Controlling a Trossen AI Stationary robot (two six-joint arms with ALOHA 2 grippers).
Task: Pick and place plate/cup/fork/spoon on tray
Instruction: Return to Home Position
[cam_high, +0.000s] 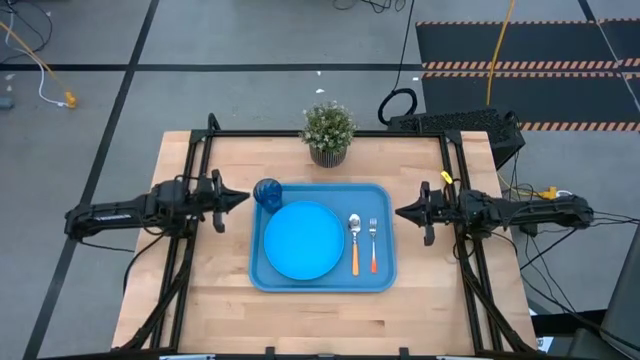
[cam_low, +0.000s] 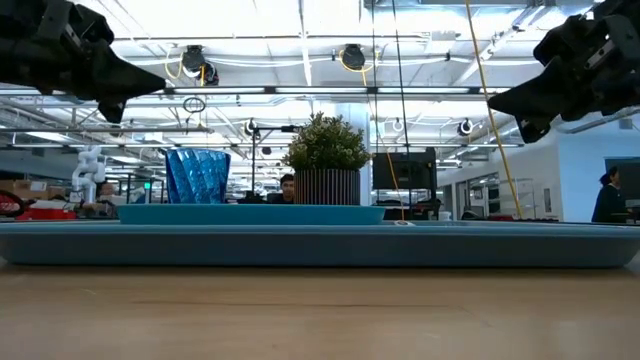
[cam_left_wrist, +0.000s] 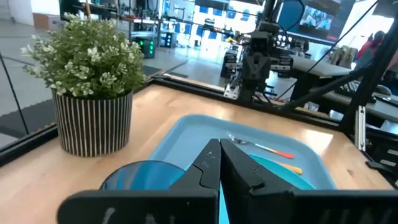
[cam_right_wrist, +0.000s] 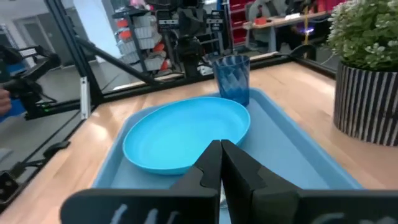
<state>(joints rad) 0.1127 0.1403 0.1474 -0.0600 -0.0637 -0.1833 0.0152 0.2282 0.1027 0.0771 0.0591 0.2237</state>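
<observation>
The blue tray (cam_high: 385, 280) lies mid-table. On it rest the round sky-blue plate (cam_high: 304, 240), the dark blue cup (cam_high: 267, 192) upright in its far left corner, and the spoon (cam_high: 354, 243) and fork (cam_high: 373, 244) side by side at its right. My left gripper (cam_high: 246, 197) is shut and level, above the table just left of the tray, holding nothing. My right gripper (cam_high: 399, 212) is shut and level, just right of the tray, holding nothing. The left wrist view shows the cup (cam_left_wrist: 143, 174) beside the shut fingers; the right wrist view shows the plate (cam_right_wrist: 186, 134) and the cup (cam_right_wrist: 232, 78) ahead.
A potted plant in a striped pot (cam_high: 328, 135) stands at the table's far edge behind the tray. A black frame (cam_high: 330, 133) runs along the table's far and side edges. Bare wood lies near the front edge (cam_high: 320, 320).
</observation>
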